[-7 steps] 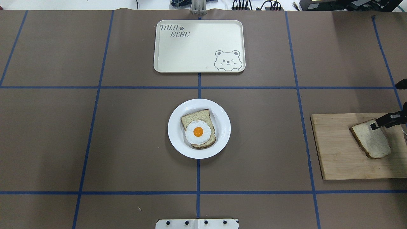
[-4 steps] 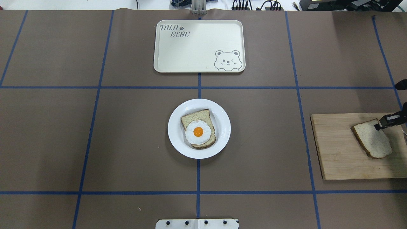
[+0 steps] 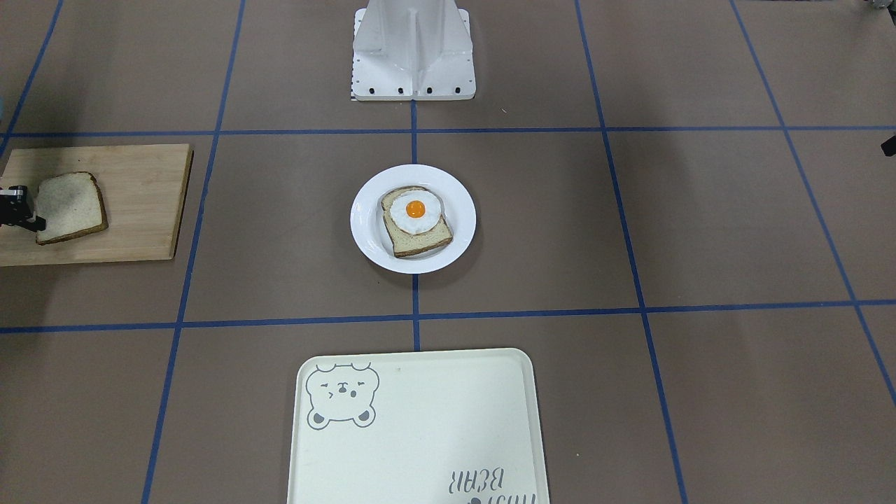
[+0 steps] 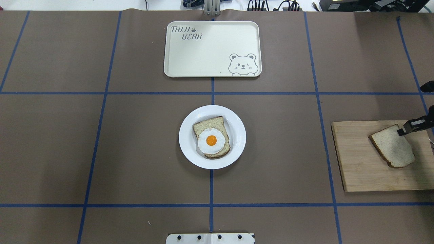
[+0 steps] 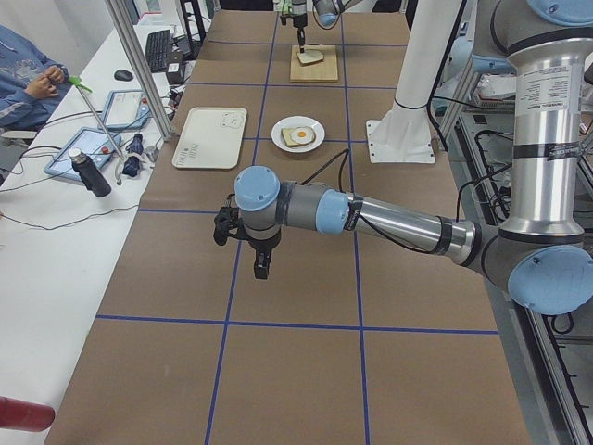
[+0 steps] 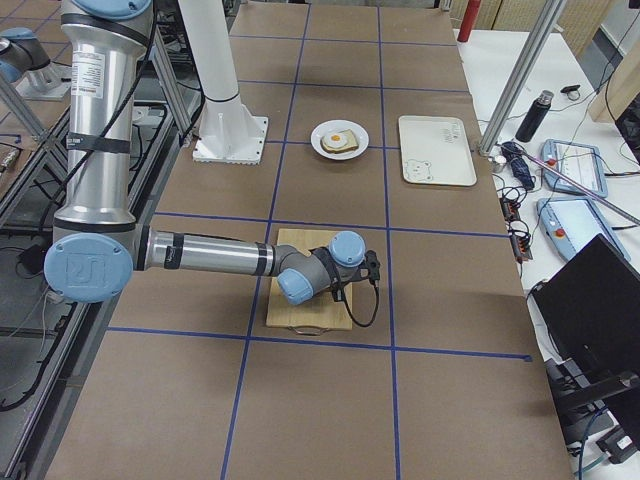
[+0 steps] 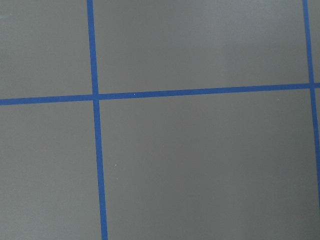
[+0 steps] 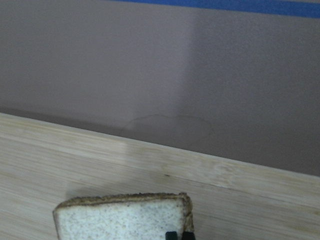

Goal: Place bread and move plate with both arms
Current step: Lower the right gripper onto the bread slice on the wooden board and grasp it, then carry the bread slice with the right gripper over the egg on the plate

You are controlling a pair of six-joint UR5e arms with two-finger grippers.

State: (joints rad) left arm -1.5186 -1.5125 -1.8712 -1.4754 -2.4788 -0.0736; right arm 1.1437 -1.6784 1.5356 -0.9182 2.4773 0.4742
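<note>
Evidently the bread is starting to move, pinched at one corner.

From overhead, the bread (image 4: pixel 391 146) has shifted slightly toward 9 o'clock on the wooden board (image 4: pixel 359 162) within the last half second. The right gripper (image 4: pixel 401 131) is drawing it along, its tips clenched on the slice's corner at 1 o'clock. Pick-up looks under way, but the carry is hardly begun: the plate (image 4: pixel 239 135) sits well apart at 9 o'clock, holding the egg-topped slice (image 4: pixel 211 139). The left gripper (image 5: pixel 260 267) hangs over bare table; released or clenched, I cannot tell.
</note>
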